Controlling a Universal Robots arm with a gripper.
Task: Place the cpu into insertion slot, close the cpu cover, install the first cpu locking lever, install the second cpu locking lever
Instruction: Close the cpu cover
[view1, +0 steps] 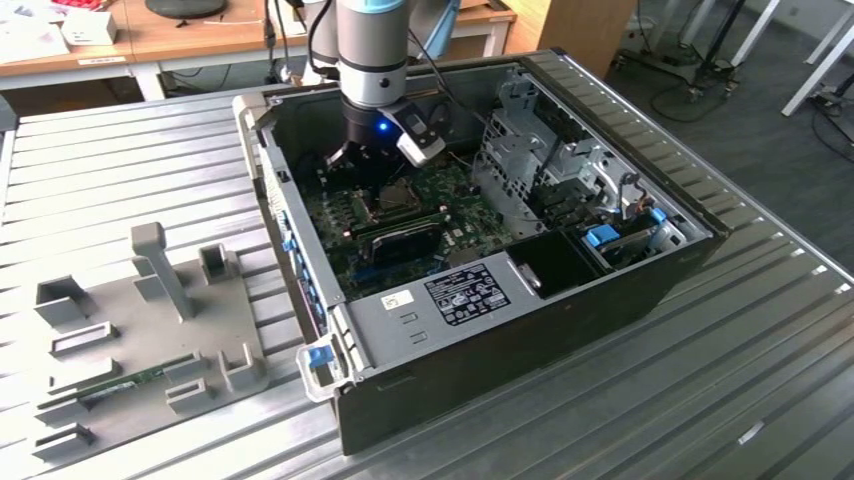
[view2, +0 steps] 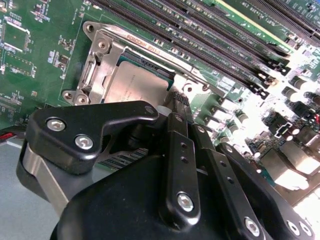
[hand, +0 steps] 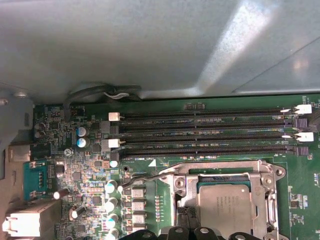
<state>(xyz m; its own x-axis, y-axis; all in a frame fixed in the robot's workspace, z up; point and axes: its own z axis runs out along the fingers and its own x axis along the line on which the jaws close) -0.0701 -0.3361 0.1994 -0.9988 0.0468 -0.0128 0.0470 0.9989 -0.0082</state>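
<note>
The cpu (hand: 225, 202) lies flat in the insertion slot (view1: 396, 197), its dull grey top (view2: 137, 87) showing through the window of the cpu cover (hand: 262, 192). The silvery cover (view2: 100, 62) lies down over the chip. A thin wire locking lever (hand: 145, 178) runs out from one corner of the socket. My gripper (view2: 172, 100) is shut with nothing in it, its tip at the socket's edge beside the chip. In the exterior view the gripper (view1: 358, 172) hangs inside the open computer case just beside the socket.
Long black memory slots (hand: 200, 132) run beside the socket. The case wall (view1: 274, 190) is close on the exterior view's left, and the drive cage (view1: 534, 150) is on its right. A grey fixture plate (view1: 134, 330) lies on the table outside the case.
</note>
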